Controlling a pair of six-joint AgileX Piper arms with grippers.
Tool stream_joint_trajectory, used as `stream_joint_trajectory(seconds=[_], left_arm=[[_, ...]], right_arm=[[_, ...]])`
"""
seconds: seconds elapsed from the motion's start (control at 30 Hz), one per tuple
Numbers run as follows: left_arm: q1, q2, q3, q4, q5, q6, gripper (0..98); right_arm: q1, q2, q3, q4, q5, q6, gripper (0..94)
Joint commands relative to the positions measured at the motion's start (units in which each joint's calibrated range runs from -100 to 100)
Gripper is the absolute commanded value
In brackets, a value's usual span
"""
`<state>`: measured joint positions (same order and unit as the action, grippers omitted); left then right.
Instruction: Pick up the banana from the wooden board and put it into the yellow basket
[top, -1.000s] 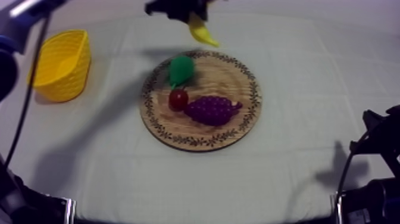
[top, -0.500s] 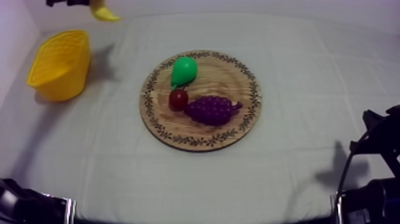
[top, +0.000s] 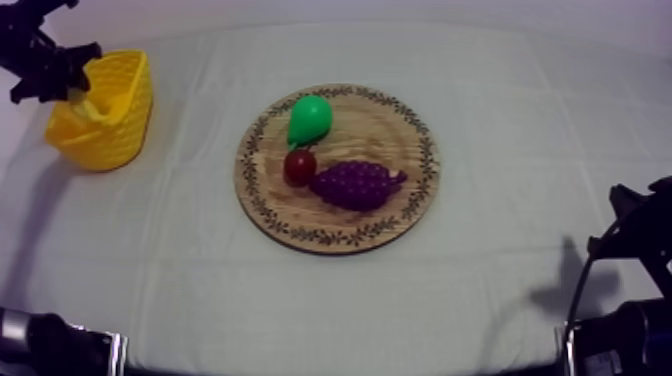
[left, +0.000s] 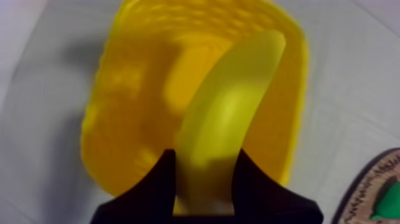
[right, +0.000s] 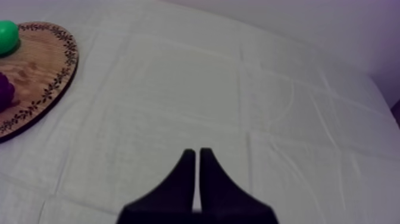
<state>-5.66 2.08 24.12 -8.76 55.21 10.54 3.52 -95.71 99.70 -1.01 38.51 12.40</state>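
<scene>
Left gripper (left: 205, 155) clamps the banana (left: 232, 107) over the yellow basket (left: 128, 89); right gripper (right: 197, 152) closed, empty.

Table (top: 330, 310) wholly under a grey-white cloth (top: 520, 130), creased with faint straight fold lines both along and across the tabletop, clearest toward its right edge. Behind the far edge, a plain pale wall (top: 420, 10), perhaps faintly lilac, though possibly only a cast of the light. Soft, even lighting from above, with a broad blurred grey shadow (top: 40, 230) on the cloth along the tabletop's left edge and a smaller one by the near right corner.
</scene>
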Motion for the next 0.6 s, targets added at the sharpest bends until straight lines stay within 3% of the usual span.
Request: stream_joint_trajectory(seconds=[0.0,0.33,0.57], left_arm=[[-2.34,0.40,0.99,0.02,-2.22,-1.53,23.3],[-4.33,4.97,-0.62,-0.04,-8.10,-4.81,25.7],[-4.19,8.95,-3.15,0.87,-9.75,-7.27,49.9]], right_arm=[[0.00,0.04,-0.03,0.01,0.04,-0.02,0.6],[0.00,0.04,-0.03,0.01,0.04,-0.02,0.6],[0.00,0.04,-0.03,0.01,0.04,-0.02,0.6]])
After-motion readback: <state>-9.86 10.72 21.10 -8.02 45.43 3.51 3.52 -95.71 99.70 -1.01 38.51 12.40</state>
